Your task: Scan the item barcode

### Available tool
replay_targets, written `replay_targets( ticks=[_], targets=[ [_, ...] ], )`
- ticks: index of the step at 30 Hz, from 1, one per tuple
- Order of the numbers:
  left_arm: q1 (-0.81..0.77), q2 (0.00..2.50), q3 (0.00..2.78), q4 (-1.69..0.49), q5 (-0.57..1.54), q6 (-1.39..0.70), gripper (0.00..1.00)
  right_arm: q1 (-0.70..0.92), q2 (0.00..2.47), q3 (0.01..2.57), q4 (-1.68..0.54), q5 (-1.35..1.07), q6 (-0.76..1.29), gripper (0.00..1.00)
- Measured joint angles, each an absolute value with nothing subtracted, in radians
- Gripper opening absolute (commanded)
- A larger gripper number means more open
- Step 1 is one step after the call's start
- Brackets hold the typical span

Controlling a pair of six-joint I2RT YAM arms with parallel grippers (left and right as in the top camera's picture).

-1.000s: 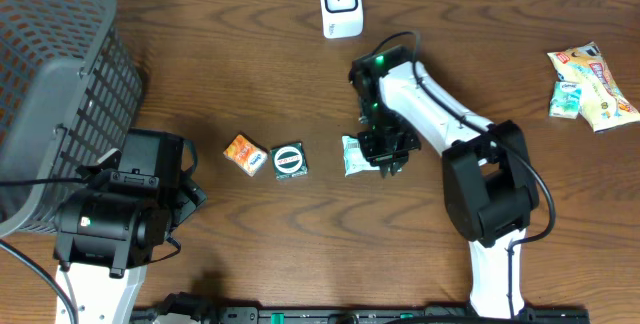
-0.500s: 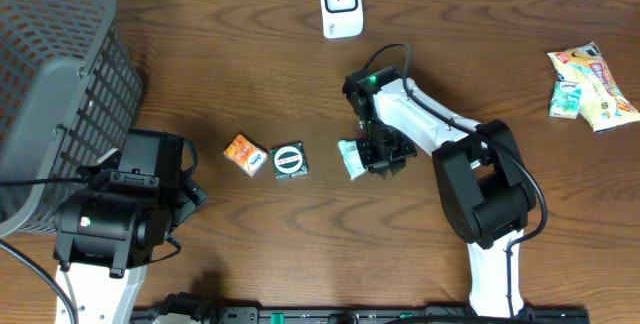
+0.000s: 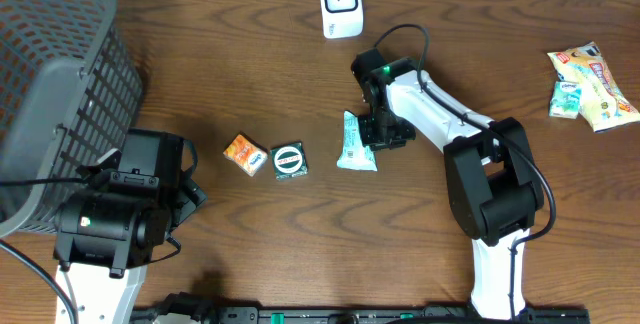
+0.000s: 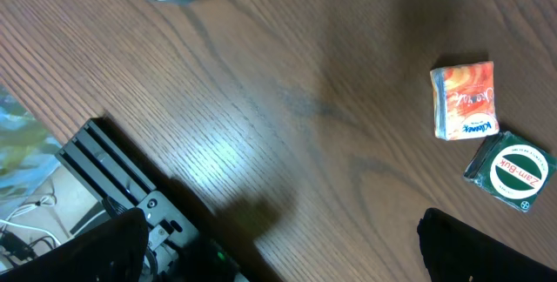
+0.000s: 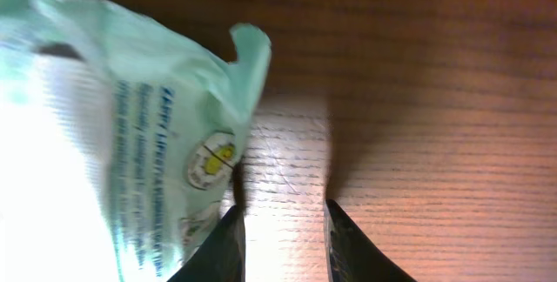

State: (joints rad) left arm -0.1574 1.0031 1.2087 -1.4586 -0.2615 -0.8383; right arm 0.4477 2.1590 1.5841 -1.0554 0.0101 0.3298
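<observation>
Overhead: green packet (image 3: pixel 357 142) lies beside right gripper (image 3: pixel 385 134), whose fingers are narrowly parted and empty; left gripper (image 4: pixel 287 243) wide, empty. Scanner (image 3: pixel 340 4) well apart: packet judged already picked up and just set down.

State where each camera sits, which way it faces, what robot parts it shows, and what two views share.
Overhead: fixed above the table, looking straight down on the basket, scanner, left arm and right arm.
Left wrist: tilted down across the wood toward the orange packet and green-labelled packet; left fingers at the bottom corners.
Right wrist: low over the wood, facing the pale green packet; right fingers apart beside it.
Shared: overhead and left wrist both show the orange packet and green-labelled packet.
</observation>
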Motion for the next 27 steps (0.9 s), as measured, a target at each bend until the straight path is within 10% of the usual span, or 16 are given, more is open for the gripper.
replay_targets(
  ticks=[7, 14, 18, 27],
  targets=[
    [-0.157, 1.003, 1.209, -1.459, -0.262, -0.838, 0.98, 0.444, 2.159, 1.699, -1.178, -0.005, 0.330, 0.31],
    [-0.157, 1.003, 1.209, -1.459, -0.262, -0.838, 0.98, 0.404, 2.159, 1.772, -1.214, -0.024, 0.337, 0.63],
    [-0.157, 1.003, 1.209, -1.459, -0.262, -0.838, 0.98, 0.355, 2.159, 1.783, -1.214, -0.091, 0.331, 0.99],
    [-0.157, 1.003, 1.209, -1.459, -0.262, -0.838, 0.98, 0.219, 2.159, 1.784, -1.174, -0.391, 0.197, 0.98]
  ],
)
